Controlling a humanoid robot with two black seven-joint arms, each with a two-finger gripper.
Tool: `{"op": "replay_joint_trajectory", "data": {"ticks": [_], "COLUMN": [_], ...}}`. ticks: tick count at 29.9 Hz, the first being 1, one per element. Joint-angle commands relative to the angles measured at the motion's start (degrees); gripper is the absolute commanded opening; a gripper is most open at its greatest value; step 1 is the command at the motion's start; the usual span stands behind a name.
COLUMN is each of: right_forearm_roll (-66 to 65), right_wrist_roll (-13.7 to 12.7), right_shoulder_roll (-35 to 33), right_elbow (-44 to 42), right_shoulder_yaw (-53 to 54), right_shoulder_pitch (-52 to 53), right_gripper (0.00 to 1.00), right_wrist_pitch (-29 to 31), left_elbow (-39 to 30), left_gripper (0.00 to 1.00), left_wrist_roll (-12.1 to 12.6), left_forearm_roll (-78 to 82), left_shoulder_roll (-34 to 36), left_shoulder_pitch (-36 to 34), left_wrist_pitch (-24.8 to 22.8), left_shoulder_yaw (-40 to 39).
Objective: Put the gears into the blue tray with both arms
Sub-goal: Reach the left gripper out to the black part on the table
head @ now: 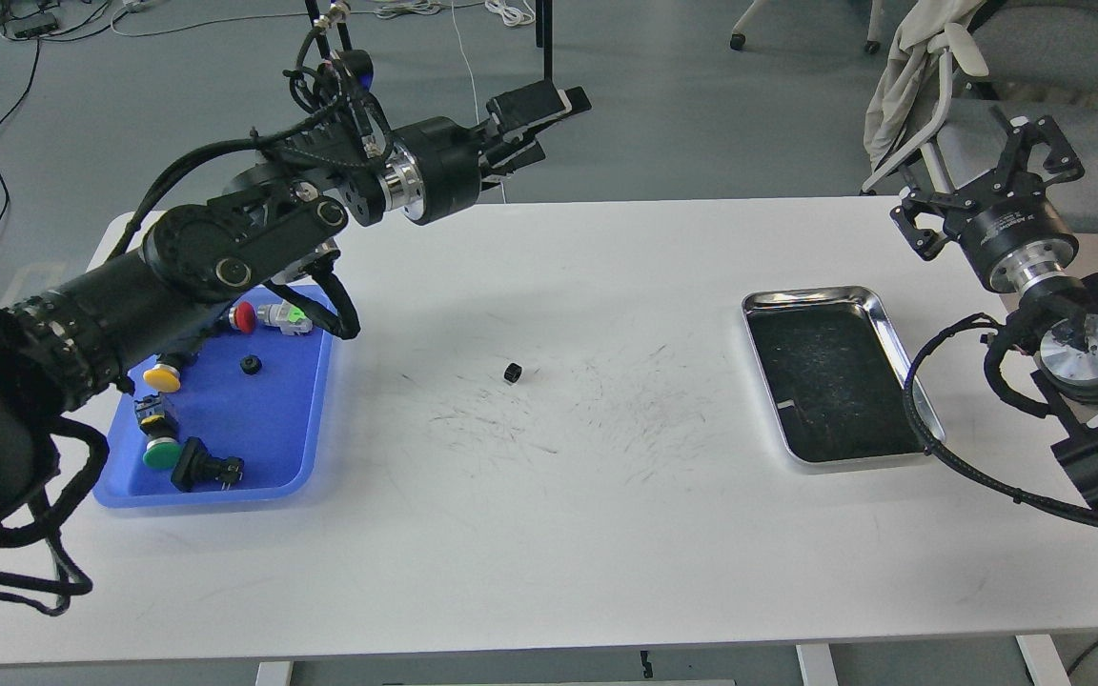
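Observation:
One small black gear [512,373] lies alone on the white table [549,534], near its middle. A second gear [250,365] rests inside the blue tray [268,433] at the left side of the table. My left gripper [549,124] hangs high over the table's far edge, well above and behind the loose gear, open and empty. Over the far right corner my right gripper [957,171] is raised with its claw fingers spread open, holding nothing.
The blue tray also holds red [244,317], yellow [161,378] and green [160,454] push buttons and a black switch block [201,467]. A shiny steel tray [802,297] with black lining sits at the right. A chair [1016,57] stands behind the table's right end.

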Motion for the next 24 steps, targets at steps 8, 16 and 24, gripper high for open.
{"op": "replay_joint_trajectory", "data": {"ticks": [8,16,24], "right_forearm_roll": [1.76,1.76,1.68], "right_wrist_roll": [0.12,0.73,1.0], "right_shoulder_roll": [-0.89,-0.19,0.17], "right_elbow": [-0.31,0.13,0.39], "right_shoulder_yaw": [1.78,1.51,1.16], "right_shoulder_pitch": [-4.85,-5.81,-5.99], "right_gripper": [0.95,0.95,0.95], "right_wrist_pitch": [2.71,2.62,1.92], "left_elbow": [1.48,7.62,18.27], "left_gripper": [0.98,0.97,0.88], "left_wrist_roll": [1.02,3.92,3.84], "left_forearm_roll": [41.87,47.43,47.34], "left_shoulder_roll": [-0.77,-3.75,-8.41], "left_shoulder_pitch": [13.02,16.36,18.91], "left_wrist_pitch": [24.96,31.39,36.19], "left_shoulder_yaw": [4.5,11.28,16.02]}}
